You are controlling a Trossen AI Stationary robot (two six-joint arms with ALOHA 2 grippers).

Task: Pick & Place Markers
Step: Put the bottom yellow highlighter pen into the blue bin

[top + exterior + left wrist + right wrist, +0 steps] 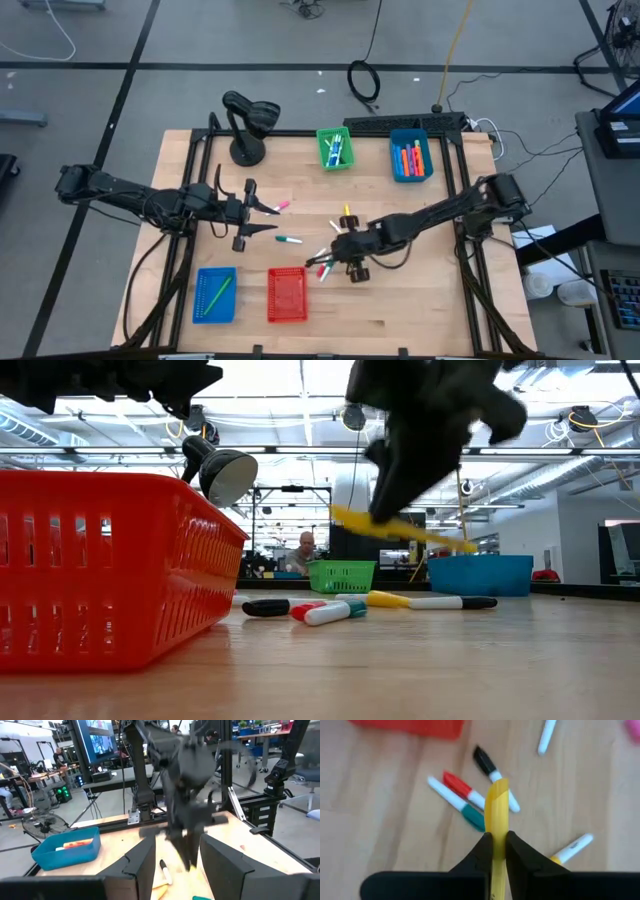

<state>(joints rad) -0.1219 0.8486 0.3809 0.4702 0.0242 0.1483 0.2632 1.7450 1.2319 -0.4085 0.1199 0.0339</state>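
Observation:
Several markers lie loose mid-table: a pink one [283, 205], a green-capped one [290, 240], a yellow one [347, 214] and a small cluster [323, 265]. The right wrist view shows that cluster as black-capped [485, 760], red-capped [456, 784] and teal-capped [472, 815] white pens. My right gripper [338, 250] hovers over the cluster, shut on a yellow marker [400, 528]. My left gripper [268, 220] is open, left of the pink and green-capped markers, touching nothing; its fingers [145, 865] frame a black-capped pen [165, 871]. My right gripper pinches the yellow marker between its two fingers [517, 851], around the middle of its barrel [496, 827]. The marker lies across the fingers and sticks out on both sides. It is lifted clear of the table and tilted, one end lower [345, 515].
A red basket [287, 295] and a blue basket [215, 295] with a green marker sit near the front edge. A green basket [336, 148] and a blue basket [410, 155] holding orange markers stand at the far edge, beside a black lamp-like stand [248, 125].

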